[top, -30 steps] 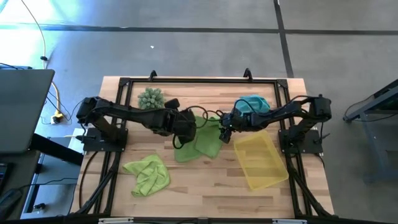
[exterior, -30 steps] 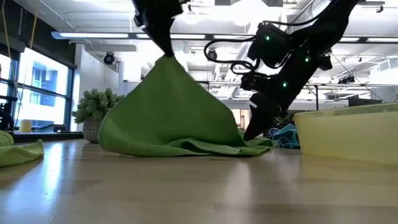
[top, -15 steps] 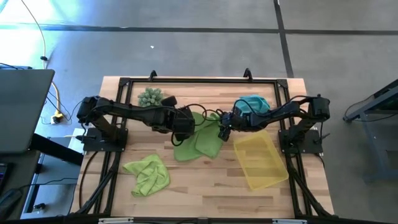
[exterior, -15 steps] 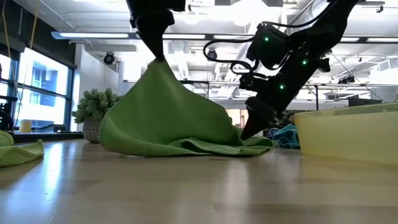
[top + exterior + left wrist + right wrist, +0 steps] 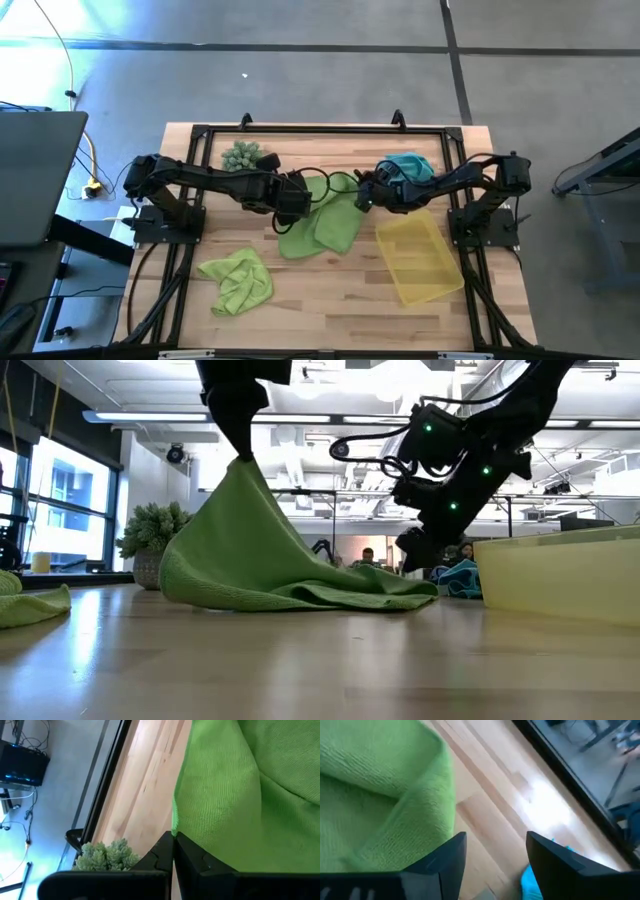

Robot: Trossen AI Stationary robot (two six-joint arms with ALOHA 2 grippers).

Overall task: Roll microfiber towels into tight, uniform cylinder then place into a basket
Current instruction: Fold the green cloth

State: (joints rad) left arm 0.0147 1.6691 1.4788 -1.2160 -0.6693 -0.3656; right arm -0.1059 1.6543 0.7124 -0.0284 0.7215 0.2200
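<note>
At mid-surface I have the lime green towel I'm working, a soft, finely ribbed microfiber cloth. One corner is lifted into a peak while the rest drapes down in loose folds and lies flat on the wood. My left end effector is pinched shut on that raised corner; in the left wrist view its two dark fingers meet on the cloth edge. My right end effector hangs just beside the towel's far edge with its jaws half open and nothing between them; the right wrist view shows bare wood in the gap.

I count three towels. The second lime green towel sits crumpled near the front left of the surface, well apart from the first. The teal blue towel is bunched at the back right, partly under the right arm. None is rolled.

One basket, a shallow rectangular tray of translucent yellow plastic, lies on the right side, just beside the working towel and holding nothing I can see.

One spiky green plant ball stands at the back left. The surface is pale wooden planking framed by black rails. Beyond the table, the low view shows a room with ceiling lights and a window.
</note>
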